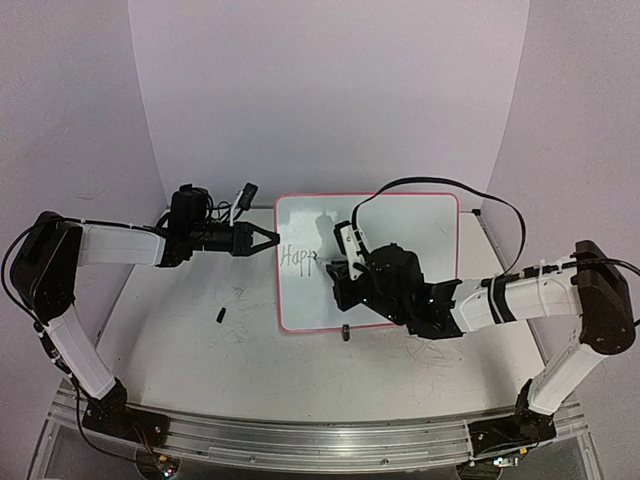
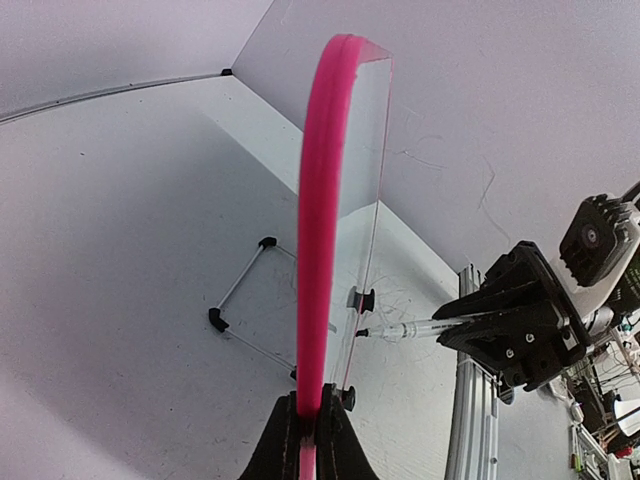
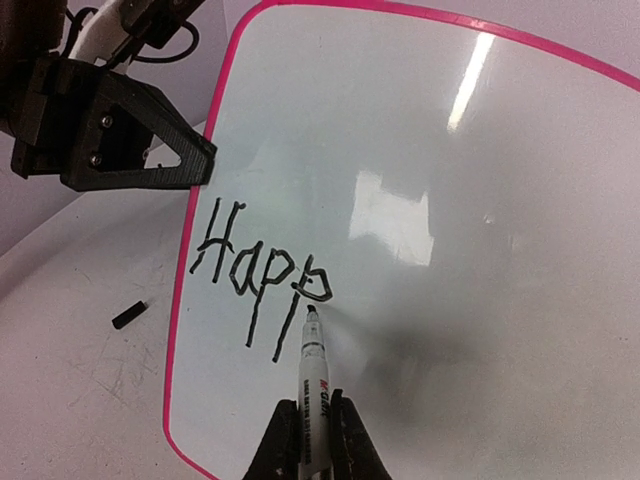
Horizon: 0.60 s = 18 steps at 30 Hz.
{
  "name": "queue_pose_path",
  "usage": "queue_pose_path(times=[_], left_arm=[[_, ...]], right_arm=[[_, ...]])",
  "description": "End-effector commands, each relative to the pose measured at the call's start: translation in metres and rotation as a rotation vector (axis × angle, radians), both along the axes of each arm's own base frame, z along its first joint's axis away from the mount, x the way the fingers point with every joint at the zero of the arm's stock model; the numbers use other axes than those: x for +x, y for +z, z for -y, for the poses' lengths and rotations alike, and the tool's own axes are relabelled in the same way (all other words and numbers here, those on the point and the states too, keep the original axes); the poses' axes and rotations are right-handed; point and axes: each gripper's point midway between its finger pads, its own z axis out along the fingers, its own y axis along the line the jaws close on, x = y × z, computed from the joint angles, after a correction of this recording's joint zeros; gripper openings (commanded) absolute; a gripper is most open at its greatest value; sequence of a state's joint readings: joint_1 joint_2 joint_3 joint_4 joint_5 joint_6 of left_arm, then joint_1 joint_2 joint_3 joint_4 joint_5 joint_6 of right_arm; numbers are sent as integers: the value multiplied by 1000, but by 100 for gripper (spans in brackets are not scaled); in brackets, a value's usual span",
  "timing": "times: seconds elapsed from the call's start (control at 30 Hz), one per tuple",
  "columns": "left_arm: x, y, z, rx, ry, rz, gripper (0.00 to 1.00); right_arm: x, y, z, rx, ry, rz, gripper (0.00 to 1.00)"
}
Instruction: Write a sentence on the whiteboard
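Closest to us, in the right wrist view, is the marker (image 3: 312, 370). Our right fingers (image 3: 278, 448) are clamped on its lower barrel. Its long axis runs straight away from them, and the tip meets the whiteboard (image 3: 470, 320) just under the bowl of the last letter.

The sentence (image 3: 262, 275) so far reads "Happ", a single line running about level from left to right in the board's left part. The tip sits at the right end of that line. We judge the next letter belongs just right of the tip, where the surface is bare all the way to the far rim. So the coming move turns on carrying the tip rightward along the line without lifting the marker's angle off the board.

The board stands propped on the tabletop (image 1: 180, 340), towards the far side. Our left fingers (image 2: 282, 450) are pinched shut on its pink rim (image 2: 320, 220) at the left edge, level with the writing. The right arm is the nearer one to the blank area.

A small black piece (image 1: 220, 316), possibly the cap, lies on the tabletop left of the board, well apart from both arms.
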<state>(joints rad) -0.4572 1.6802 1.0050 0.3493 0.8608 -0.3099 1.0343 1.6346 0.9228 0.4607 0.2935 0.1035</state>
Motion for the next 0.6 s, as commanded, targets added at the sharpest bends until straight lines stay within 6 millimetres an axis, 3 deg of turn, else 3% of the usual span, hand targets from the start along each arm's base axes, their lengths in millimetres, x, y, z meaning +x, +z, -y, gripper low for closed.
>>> queue_pose_path(times=[0.0,0.57], left_arm=[[-15,25,5,-42,-58,65,0],[-16,26,5,-42,-57,68,0]], right_arm=[[4,30,4,56,-14,61,0],[16,50,2,78,-56,103,0]])
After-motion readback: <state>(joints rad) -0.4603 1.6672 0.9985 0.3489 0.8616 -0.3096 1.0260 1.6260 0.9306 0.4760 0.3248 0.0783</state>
